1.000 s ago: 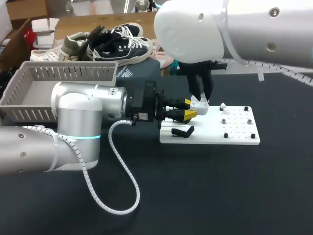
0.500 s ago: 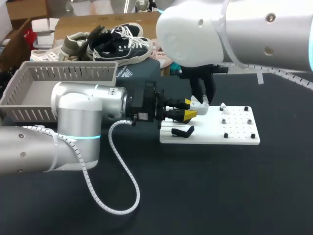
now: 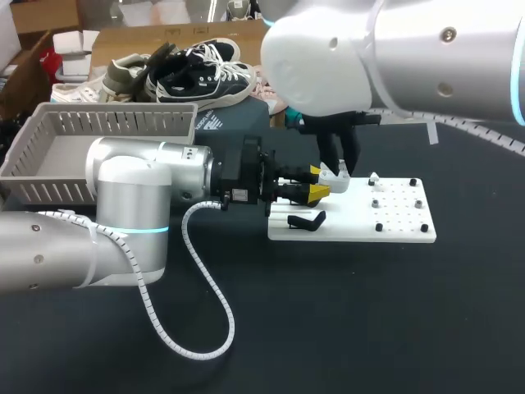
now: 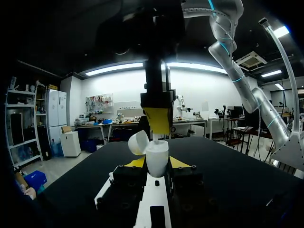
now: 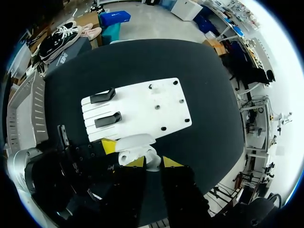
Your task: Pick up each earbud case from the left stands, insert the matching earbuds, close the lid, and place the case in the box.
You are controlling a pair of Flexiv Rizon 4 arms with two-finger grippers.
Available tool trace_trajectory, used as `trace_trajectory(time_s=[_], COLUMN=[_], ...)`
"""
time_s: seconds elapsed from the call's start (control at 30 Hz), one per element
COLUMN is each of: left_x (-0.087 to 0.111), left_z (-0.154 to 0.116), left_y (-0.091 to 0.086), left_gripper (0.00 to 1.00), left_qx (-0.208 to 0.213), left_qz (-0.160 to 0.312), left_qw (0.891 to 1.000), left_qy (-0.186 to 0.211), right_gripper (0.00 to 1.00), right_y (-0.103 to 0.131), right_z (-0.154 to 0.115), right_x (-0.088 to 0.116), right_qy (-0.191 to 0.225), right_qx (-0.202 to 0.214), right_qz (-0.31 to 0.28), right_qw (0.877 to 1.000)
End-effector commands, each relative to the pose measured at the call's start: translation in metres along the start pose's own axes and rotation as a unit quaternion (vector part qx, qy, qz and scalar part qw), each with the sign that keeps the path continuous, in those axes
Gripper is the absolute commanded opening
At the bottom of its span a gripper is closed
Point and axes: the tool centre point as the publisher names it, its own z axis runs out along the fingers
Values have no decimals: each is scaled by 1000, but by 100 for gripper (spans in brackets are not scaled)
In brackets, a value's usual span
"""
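The left fingers [image 4: 178,163], reaching in level from the side, are clamped on the lower body of the white earbud case [image 4: 156,159], one yellow tip on each flank. The case is held upright, above the left half of the white plate [image 3: 394,222]. Its lid [image 4: 138,142] is tipped back and open. The right fingers [image 5: 170,162] hang straight down over the case mouth, nearly closed, and appear to pinch a small white earbud [image 4: 155,138] whose stem points into the opening. Over the last second the right arm has shifted slightly above the case, while the left arm and the case have stayed in place. Judgement: the insertion step is in progress and the earbud is not yet confirmed as seated. Closing the lid and the transfer to the box [image 3: 123,123] remain. The case is smooth, glossy, rounded hard plastic and is likely to slip under a side load. The plate is flat, matt and rigid, and it carries small black pegs [image 3: 379,227] and an angled black stand [image 3: 308,220]. The box is grey with slotted walls. The surface [image 3: 369,312] is covered in a black, non-reflective material.
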Motion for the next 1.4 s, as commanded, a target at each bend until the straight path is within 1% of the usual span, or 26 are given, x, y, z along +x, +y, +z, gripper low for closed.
trace_trajectory(time_s=[0.03, 0.77, 0.8, 0.87, 0.9, 0.97, 1.0, 1.4], left_x=[0, 0, 0, 0, 0, 0, 0, 0], left_z=[1, 1, 1, 1, 1, 1, 1, 1], left_y=[-1, -1, -1, -1, -1, -1, -1, -1], left_gripper=[0, 0, 0, 0, 0, 0, 0, 0], left_qx=[-2, -2, -2, -2, -2, -2, -2, -2], left_qz=[0, 0, 0, 0, 0, 0, 0, 0], left_qw=[1000, 1000, 1000, 1000, 1000, 1000, 1000, 1000], left_qy=[0, 0, 0, 0, 0, 0, 0, 0], right_gripper=[0, 0, 5, 10, 11, 9, 0, 0], right_y=[3, 4, 4, 4, 4, 4, 5, 1], right_z=[1, 7, 7, 7, 7, 7, 7, 6], right_x=[-2, -7, -7, -7, -7, -7, -7, -7], right_qy=[2, 17, 17, 18, 18, 18, 19, 28], right_qx=[2, -1, -1, -1, -1, -1, -4, -16], right_qz=[-1, 10, 10, 11, 11, 12, 13, 27], right_qw=[1000, 1000, 1000, 1000, 1000, 1000, 1000, 999])
